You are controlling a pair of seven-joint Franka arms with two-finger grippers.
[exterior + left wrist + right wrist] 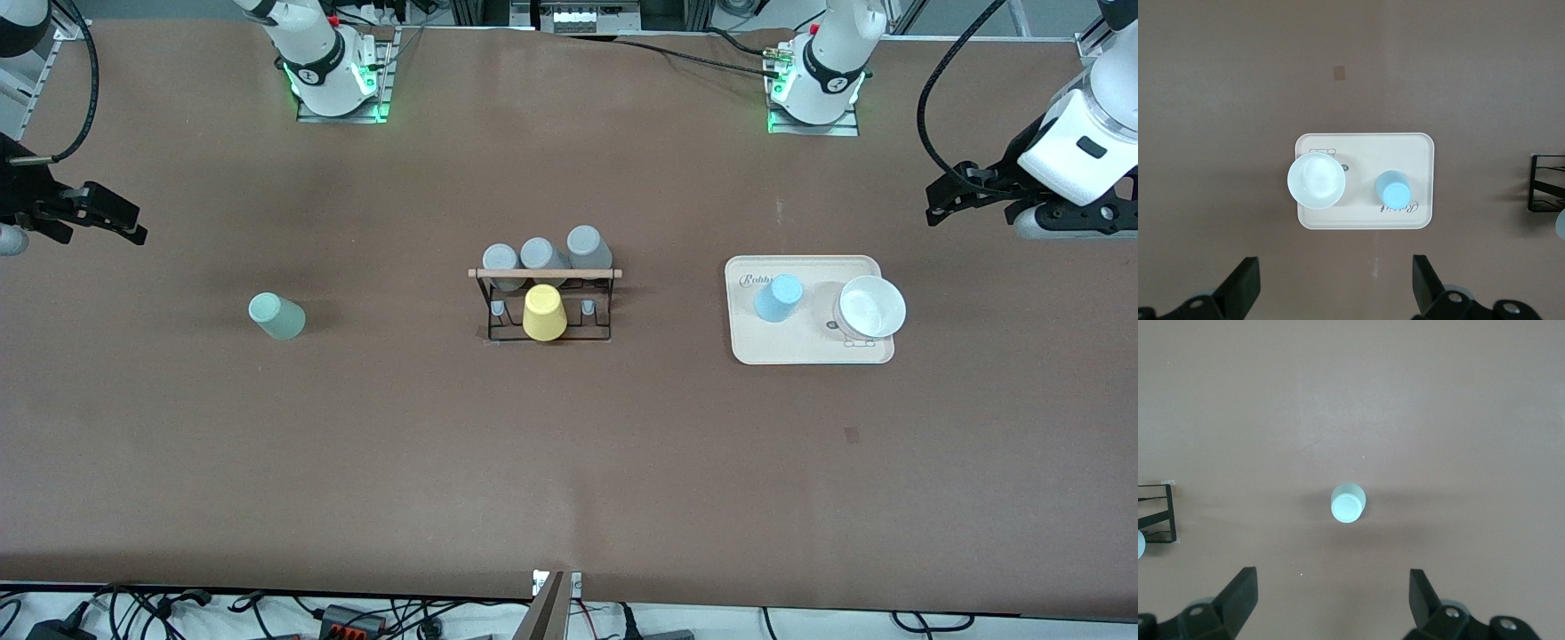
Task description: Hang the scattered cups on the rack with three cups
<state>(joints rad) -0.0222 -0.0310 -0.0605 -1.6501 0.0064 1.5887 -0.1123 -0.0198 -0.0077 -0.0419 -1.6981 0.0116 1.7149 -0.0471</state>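
1. A brown table (569, 462) fills the front view; cables and power strips lie along its edge nearest the front camera, and the arms' bases stand on lit plates at the top of that view.
2. The left gripper (1335, 288) is up in the air at the left arm's end of the table, jaws wide apart and holding nothing. The tray (805, 348) lies on the table under it.
3. The right gripper (1333, 603) is up in the air at the right arm's end, also spread wide and holding nothing. The mint cup (1347, 503) stands upside down on the bare table under it.
4. Only the front view shows the whole rack (545, 307), mid-table between the two grippers; each wrist view catches just a black corner of it.
5. The rack carries three grey cups (542, 256) along its rod and a yellow cup (543, 312) on its side nearer the front camera.
6. The tray holds the blue cup (1393, 189), upside down, and a white bowl (1316, 181) beside it; they stand apart.
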